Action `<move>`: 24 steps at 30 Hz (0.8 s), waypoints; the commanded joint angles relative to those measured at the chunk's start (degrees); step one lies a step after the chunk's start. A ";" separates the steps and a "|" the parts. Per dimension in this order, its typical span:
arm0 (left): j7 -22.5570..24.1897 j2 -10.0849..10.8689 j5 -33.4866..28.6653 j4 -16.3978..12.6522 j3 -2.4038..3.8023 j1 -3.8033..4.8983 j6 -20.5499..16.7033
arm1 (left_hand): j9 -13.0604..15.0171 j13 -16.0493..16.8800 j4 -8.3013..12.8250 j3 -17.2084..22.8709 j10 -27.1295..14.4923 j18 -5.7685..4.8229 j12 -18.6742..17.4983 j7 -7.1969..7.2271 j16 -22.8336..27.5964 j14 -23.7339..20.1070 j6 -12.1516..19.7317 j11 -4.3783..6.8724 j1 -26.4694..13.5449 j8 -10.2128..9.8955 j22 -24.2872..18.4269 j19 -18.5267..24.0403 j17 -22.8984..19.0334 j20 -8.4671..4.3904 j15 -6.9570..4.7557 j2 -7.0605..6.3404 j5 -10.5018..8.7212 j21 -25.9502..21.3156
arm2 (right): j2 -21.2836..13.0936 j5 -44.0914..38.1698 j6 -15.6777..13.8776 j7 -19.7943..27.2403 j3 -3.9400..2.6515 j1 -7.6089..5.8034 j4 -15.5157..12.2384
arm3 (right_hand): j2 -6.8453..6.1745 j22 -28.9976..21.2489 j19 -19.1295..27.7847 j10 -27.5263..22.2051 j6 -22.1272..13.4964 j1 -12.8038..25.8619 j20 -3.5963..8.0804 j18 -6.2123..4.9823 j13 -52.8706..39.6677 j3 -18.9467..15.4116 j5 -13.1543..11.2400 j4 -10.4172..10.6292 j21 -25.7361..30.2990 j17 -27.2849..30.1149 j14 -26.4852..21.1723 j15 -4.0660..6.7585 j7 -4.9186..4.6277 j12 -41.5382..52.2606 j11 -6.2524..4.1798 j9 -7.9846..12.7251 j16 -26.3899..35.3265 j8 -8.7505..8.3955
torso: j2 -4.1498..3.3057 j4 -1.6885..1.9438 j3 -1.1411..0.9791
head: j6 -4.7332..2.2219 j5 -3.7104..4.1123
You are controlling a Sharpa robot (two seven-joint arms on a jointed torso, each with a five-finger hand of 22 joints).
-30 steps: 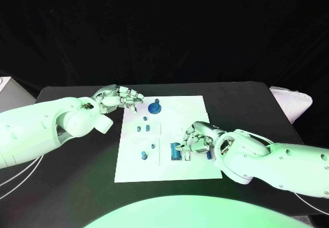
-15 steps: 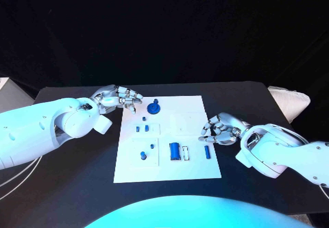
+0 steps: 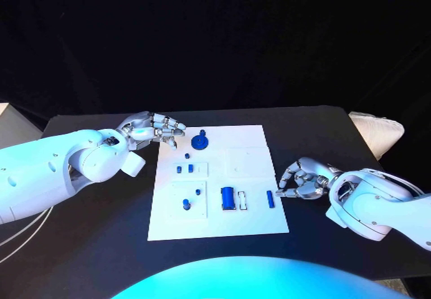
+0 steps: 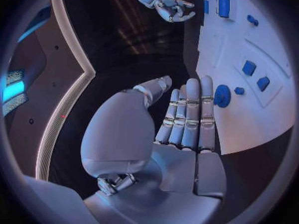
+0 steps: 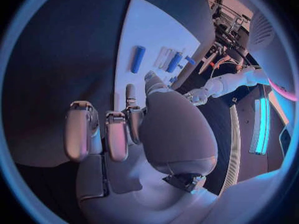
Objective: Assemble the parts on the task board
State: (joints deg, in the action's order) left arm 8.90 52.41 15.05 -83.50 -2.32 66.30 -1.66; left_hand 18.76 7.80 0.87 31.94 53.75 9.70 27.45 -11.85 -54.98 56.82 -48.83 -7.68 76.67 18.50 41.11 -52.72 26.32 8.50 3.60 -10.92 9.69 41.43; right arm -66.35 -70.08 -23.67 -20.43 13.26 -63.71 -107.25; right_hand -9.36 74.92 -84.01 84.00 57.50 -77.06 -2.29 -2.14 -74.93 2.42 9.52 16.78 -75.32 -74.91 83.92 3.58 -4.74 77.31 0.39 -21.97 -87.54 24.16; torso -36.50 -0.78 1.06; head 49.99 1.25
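Blue parts (image 3: 228,198), task board (image 3: 247,224), left hand (image 3: 154,129) seemingly empty, right hand (image 3: 304,178) clenched

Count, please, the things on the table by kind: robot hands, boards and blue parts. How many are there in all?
Robot hands: 2 (left robot hand, right robot hand)
Task board: 1
Blue parts: 8
Total: 11
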 commanded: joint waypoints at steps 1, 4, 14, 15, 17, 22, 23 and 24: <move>0.97 -0.03 0.01 -0.27 0.04 0.02 0.39 | -0.08 -0.09 -0.37 0.07 -0.39 0.77 0.37 0.05 0.07 -0.24 0.30 -0.20 -0.05 0.20 -0.08 0.08 -0.06 0.45 0.11 0.61 0.12 -0.31 | 0.31 -5.45 2.78 -5.25 0.02 0.93 0.02 | 0.08 11.51 -3.09 0.40 0.56 1.19 -0.21 -0.45 -8.35 -0.87 -0.19 -0.02 0.41 -11.15 5.00 -0.04 0.15 -0.38 -0.16 -0.06 0.29 -0.01 | -0.06 0.06 -0.04 | 0.01 -0.02; 0.99 -0.02 0.01 -0.29 0.04 0.02 0.42 | -0.08 -0.09 -0.37 0.07 -0.39 0.77 0.37 0.05 0.07 -0.24 0.30 -0.20 -0.05 0.20 -0.08 0.08 -0.06 0.45 0.11 0.61 0.12 -0.31 | 0.77 -6.20 2.27 -6.32 0.02 1.60 0.12 | 0.50 11.47 -3.08 0.38 0.65 2.64 -0.17 -0.47 -8.25 -1.75 0.28 0.03 0.58 -11.10 4.99 0.00 0.21 -0.52 -0.21 -0.07 0.36 -0.15 | -0.05 0.08 -0.04 | 0.01 0.05; 0.99 -0.02 0.01 -0.34 0.04 0.02 0.58 | -0.09 -0.08 -0.46 0.06 -0.38 0.77 0.45 0.07 0.05 -0.25 0.30 -0.18 -0.13 0.28 -0.12 0.07 -0.06 0.47 0.11 0.62 0.11 -0.38 | 3.33 -6.93 -0.05 -7.90 0.01 3.05 0.75 | 1.04 11.51 -3.17 0.54 0.80 3.86 -0.11 -0.43 -8.34 -2.65 0.84 0.04 0.41 -11.27 5.06 0.08 0.30 -0.31 -0.29 -0.11 0.26 -0.26 | -0.10 0.11 -0.07 | 0.01 0.03; 0.98 0.00 0.01 -0.33 0.04 0.02 0.59 | -0.09 -0.08 -0.46 0.06 -0.38 0.77 0.45 0.07 0.05 -0.25 0.30 -0.18 -0.13 0.28 -0.12 0.07 -0.06 0.47 0.11 0.62 0.11 -0.38 | 3.51 -6.95 -0.26 -7.95 0.01 3.13 0.76 | 1.04 11.51 -3.17 0.54 0.80 3.86 -0.11 -0.43 -8.34 -2.65 0.84 0.04 0.41 -11.27 5.06 0.08 0.30 -0.31 -0.29 -0.11 0.26 -0.26 | -0.09 0.11 -0.07 | 0.01 0.07; 0.95 0.03 0.01 -0.31 0.04 0.02 0.59 | -0.09 -0.08 -0.46 0.06 -0.38 0.77 0.45 0.07 0.05 -0.25 0.30 -0.18 -0.13 0.28 -0.12 0.07 -0.06 0.47 0.11 0.62 0.11 -0.38 | 3.85 -6.98 -0.46 -8.03 0.01 3.23 0.80 | 1.14 11.53 -3.19 0.59 0.84 3.95 -0.10 -0.42 -8.39 -2.70 0.99 0.04 0.33 -11.37 5.09 0.09 0.32 -0.22 -0.31 -0.12 0.19 -0.26 | -0.09 0.10 -0.05 | 0.01 0.08; 0.86 0.07 0.01 -0.29 0.04 0.02 0.66 | -0.09 -0.08 -0.46 0.06 -0.38 0.77 0.45 0.07 0.05 -0.25 0.30 -0.18 -0.13 0.28 -0.12 0.07 -0.06 0.47 0.11 0.62 0.11 -0.38 | 4.43 -7.00 -0.33 -8.15 0.01 3.34 0.85 | 1.24 11.60 -3.25 0.68 0.94 4.10 -0.08 -0.37 -8.48 -2.80 1.15 0.04 0.08 -11.49 5.13 0.11 0.36 -0.03 -0.34 -0.15 0.11 -0.23 | -0.03 0.07 -0.03 | 0.01 -0.02; 0.84 0.07 0.01 -0.28 0.04 0.02 0.67 | -0.09 -0.08 -0.46 0.06 -0.38 0.77 0.45 0.07 0.05 -0.25 0.30 -0.18 -0.13 0.28 -0.12 0.07 -0.06 0.47 0.11 0.62 0.11 -0.38 | 4.53 -7.00 -0.05 -8.23 0.01 3.35 0.91 | 1.25 11.60 -3.26 0.69 0.96 4.10 -0.08 -0.37 -8.48 -2.80 1.16 0.03 0.06 -11.51 5.13 0.11 0.37 -0.03 -0.34 -0.15 0.09 -0.23 | -0.02 0.06 -0.01 | 0.01 -0.01; 0.83 0.07 0.01 -0.27 0.04 0.02 0.69 | -0.09 -0.08 -0.46 0.06 -0.38 0.77 0.45 0.07 0.05 -0.25 0.30 -0.18 -0.13 0.28 -0.12 0.07 -0.06 0.47 0.11 0.62 0.11 -0.38 | 4.63 -7.05 0.38 -8.37 0.01 3.36 0.99 | 1.27 11.59 -3.26 0.71 1.00 4.08 -0.08 -0.37 -8.51 -2.81 1.19 0.01 0.09 -11.50 5.13 0.12 0.39 0.02 -0.35 -0.16 0.10 -0.21 | -0.03 0.05 -0.01 | 0.01 0.00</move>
State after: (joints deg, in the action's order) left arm 9.07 52.52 15.05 -83.65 -2.32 66.30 -1.63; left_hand 18.77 7.80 0.70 32.10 53.75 9.70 27.73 -11.85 -54.98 56.81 -48.84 -7.68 76.67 18.50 41.04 -52.72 26.32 8.51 3.60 -10.92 9.69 41.43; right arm -61.83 -76.09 -23.84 -27.96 13.24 -60.47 -106.33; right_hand -8.15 74.91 -84.00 84.00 58.16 -73.59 -2.28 -2.14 -74.92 -0.08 10.45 16.92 -75.05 -74.90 83.92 3.59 -4.49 76.98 0.38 -22.16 -87.54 24.17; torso -36.57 -0.68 1.02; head 49.99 1.25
